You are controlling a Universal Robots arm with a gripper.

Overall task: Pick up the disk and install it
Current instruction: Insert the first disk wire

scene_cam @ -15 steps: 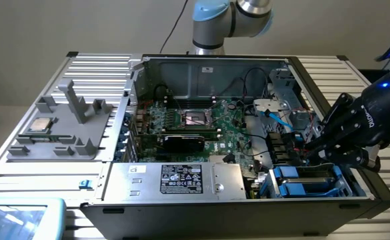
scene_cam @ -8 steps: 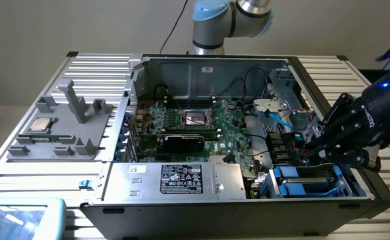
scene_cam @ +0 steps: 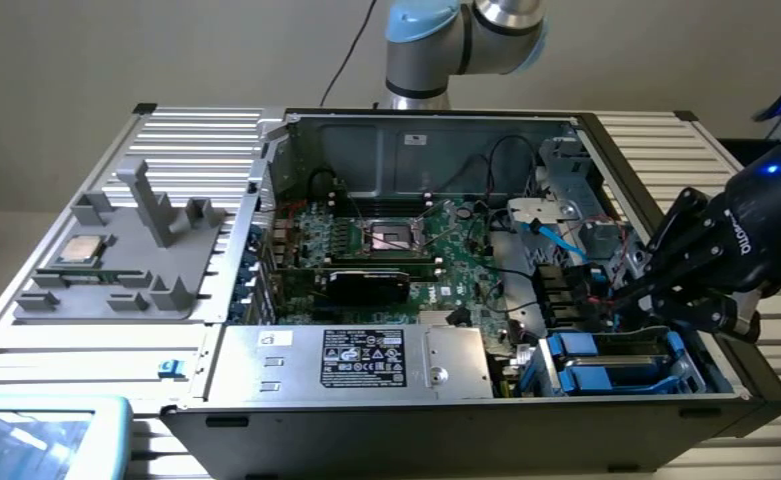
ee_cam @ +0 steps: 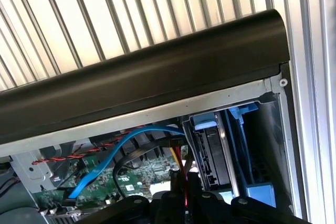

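Flat grey-metal disk in a bright blue plastic carrier [scene_cam: 617, 355]: lies in the drive bay at the near corner of the open black computer case [scene_cam: 404, 425], on the exterior view's right. Black gripper [scene_cam: 630, 298] is at the cables beside it; it is nearly closed. Judged rigid, fairly heavy, shock-sensitive; best held by the carrier edges. Label not made out. Gripper masks part of the bay; blue flat cable [ee_cam: 121, 148] runs close beside.

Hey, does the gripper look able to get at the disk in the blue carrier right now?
Probably not. The gripper is nearly closed, at the cables beside the disk, which sits in the open case's corner on the exterior view's right. Nothing covers it; cables lie beside it.
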